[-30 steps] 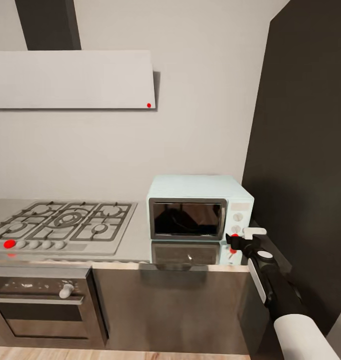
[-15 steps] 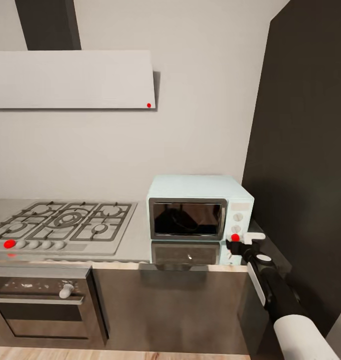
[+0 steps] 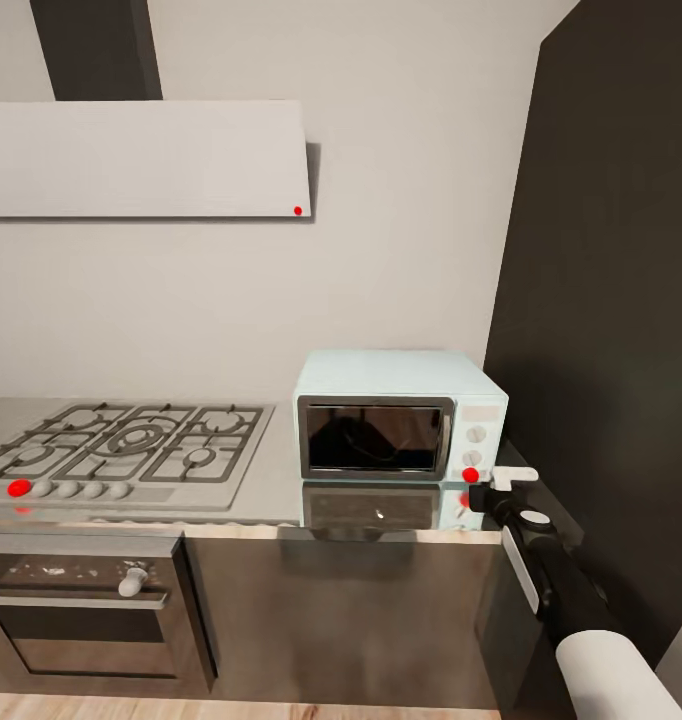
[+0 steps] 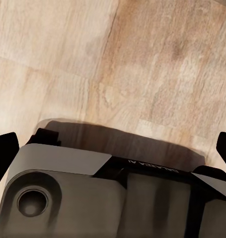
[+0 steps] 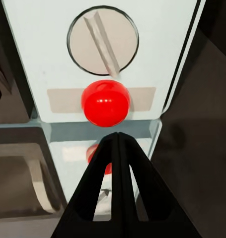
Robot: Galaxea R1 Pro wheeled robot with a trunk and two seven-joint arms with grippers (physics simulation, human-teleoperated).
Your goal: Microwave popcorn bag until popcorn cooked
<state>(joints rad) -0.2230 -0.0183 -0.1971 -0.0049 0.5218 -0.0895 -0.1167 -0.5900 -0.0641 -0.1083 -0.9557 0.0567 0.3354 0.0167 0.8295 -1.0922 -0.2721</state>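
Note:
The pale mint-blue microwave (image 3: 401, 412) stands on the glossy steel countertop (image 3: 273, 478) with its dark glass door closed. On its white panel, a red button (image 3: 470, 475) sits below two knobs. My right gripper (image 3: 478, 490) hovers just in front of and below that button. In the right wrist view the right gripper (image 5: 115, 135) is shut, its black fingers pressed together and pointing at the red button (image 5: 105, 103) under a knob (image 5: 103, 39). My left gripper (image 4: 113, 148) is open above wooden floor. The popcorn bag and the popcorn are out of view.
A steel gas hob (image 3: 131, 445) lies left of the microwave, with an oven (image 3: 81, 610) below and a white flat hood (image 3: 141, 158) above. A tall dark cabinet (image 3: 611, 300) rises close to the microwave's right side, beside my right arm.
My right gripper has shifted slightly down and to the right, uncovering the microwave's red button that it partly hid earlier. The camera has not moved.

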